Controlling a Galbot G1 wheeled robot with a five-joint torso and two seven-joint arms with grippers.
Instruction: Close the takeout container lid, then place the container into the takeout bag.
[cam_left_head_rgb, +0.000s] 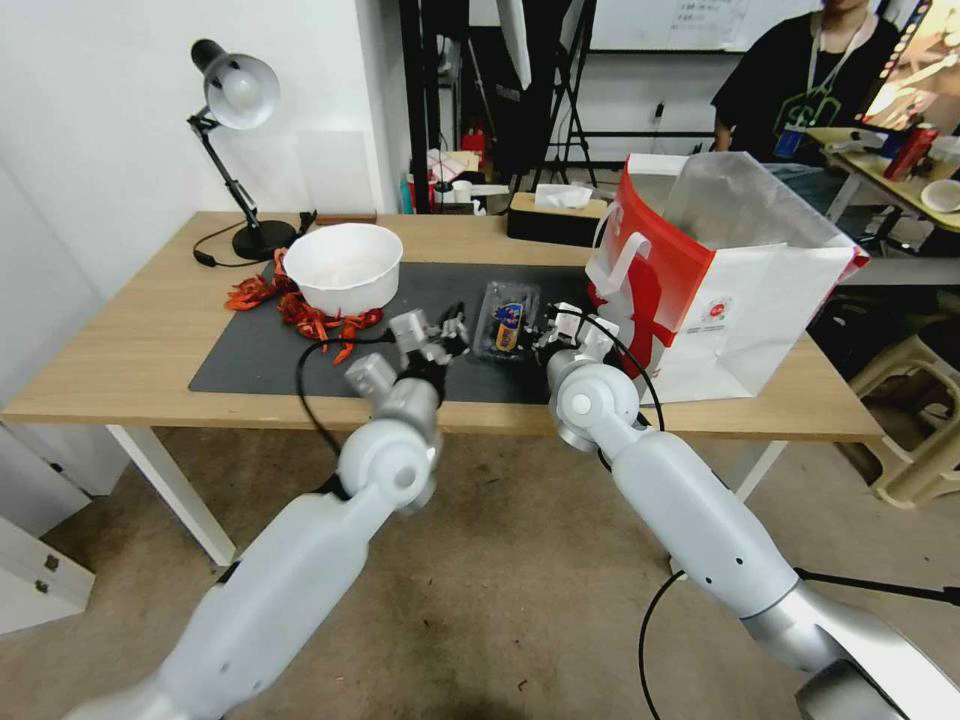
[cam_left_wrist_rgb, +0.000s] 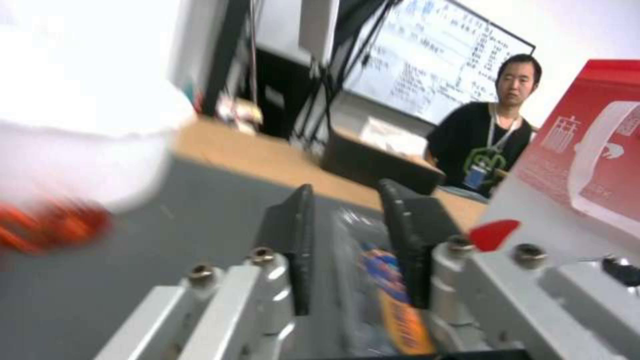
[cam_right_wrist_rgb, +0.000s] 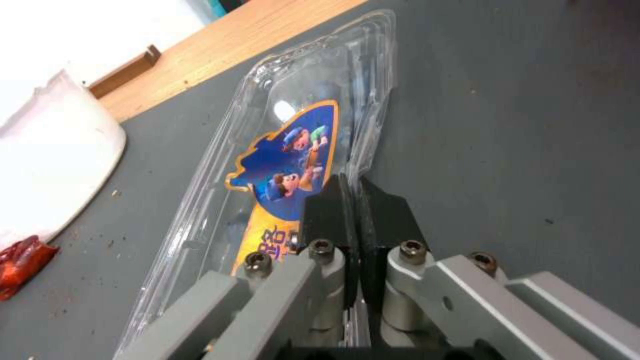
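- The takeout container (cam_left_head_rgb: 507, 320) lies on the dark mat (cam_left_head_rgb: 250, 360) near the middle of the wooden table (cam_left_head_rgb: 130, 350), between the two grippers. The white bowl (cam_left_head_rgb: 345, 265) is to its left and the takeout bag (cam_left_head_rgb: 720, 280) just to its right.
- The right gripper (cam_right_wrist_rgb: 357, 200) is at the container's right edge. Its black jaws are pressed together on the thin clear plastic rim, probably to hold the box steady or to keep the lid's edge down.
- The left gripper (cam_left_wrist_rgb: 347, 245) is at the container's left side with its jaws apart. The box shows in the gap between them, but this gripper is well above the table and drawing away to the left.
- The lid (cam_right_wrist_rgb: 293, 155) is clear plastic and lies flat over the box, its blue and yellow cartoon label facing up. I judge it closed or nearly so, though I cannot tell whether the catch has snapped.
- The bag stands upright with its mouth open and its silvery lining showing, handy for receiving the box.
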